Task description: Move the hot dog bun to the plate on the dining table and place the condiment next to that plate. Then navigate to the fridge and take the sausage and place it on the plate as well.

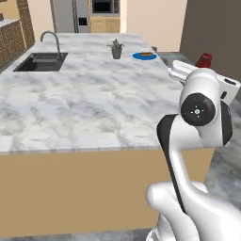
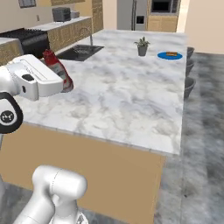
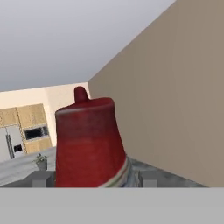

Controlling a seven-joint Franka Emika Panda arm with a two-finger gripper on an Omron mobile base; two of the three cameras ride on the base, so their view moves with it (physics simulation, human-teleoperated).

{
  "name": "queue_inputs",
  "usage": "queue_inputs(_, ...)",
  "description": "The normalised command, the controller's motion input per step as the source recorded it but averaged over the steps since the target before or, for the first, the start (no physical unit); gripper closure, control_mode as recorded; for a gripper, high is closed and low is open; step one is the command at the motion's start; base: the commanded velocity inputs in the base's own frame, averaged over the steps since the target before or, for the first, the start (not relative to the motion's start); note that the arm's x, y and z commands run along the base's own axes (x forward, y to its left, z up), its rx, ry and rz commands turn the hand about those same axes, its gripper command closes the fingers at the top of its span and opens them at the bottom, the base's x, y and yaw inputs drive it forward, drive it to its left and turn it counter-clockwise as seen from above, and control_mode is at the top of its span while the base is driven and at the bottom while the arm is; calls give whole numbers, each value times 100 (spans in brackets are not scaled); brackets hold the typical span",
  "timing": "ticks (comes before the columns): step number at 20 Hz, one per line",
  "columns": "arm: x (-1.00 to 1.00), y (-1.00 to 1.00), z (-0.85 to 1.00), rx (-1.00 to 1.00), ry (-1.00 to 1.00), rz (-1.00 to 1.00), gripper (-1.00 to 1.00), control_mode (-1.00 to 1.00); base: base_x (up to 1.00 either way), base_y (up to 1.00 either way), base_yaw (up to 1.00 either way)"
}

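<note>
Gripping the red squeeze bottle of condiment [image 3: 87,142] upright between its two dark fingertips, the hand [image 3: 92,179] hangs out beyond the edge of the marble surface [image 2: 127,96]. Far across that surface, past the small potted plant [image 2: 142,46], lies the blue plate [image 2: 169,55] with a bun-like item, so the bottle's goal beside the plate lies well ahead.

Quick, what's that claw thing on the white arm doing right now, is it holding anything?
Gripper: closed on the red squeeze bottle of condiment, lifted higher than the marble counter.

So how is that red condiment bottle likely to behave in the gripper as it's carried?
The red condiment bottle is a squeeze bottle, so it may flex. It narrows toward its cap, so it might slide between the fingers. Set down on its wider base, it should stand fairly steadily.
</note>
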Motion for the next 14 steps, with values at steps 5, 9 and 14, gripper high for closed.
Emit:
queue_inputs(5, 0, 0, 0, 0, 0, 0, 100, 100, 0, -100, 0)
queue_inputs(9, 0, 0, 0, 0, 0, 0, 100, 100, 1, -100, 0)
queue_inputs(14, 0, 0, 0, 0, 0, 0, 100, 100, 7, -100, 0)
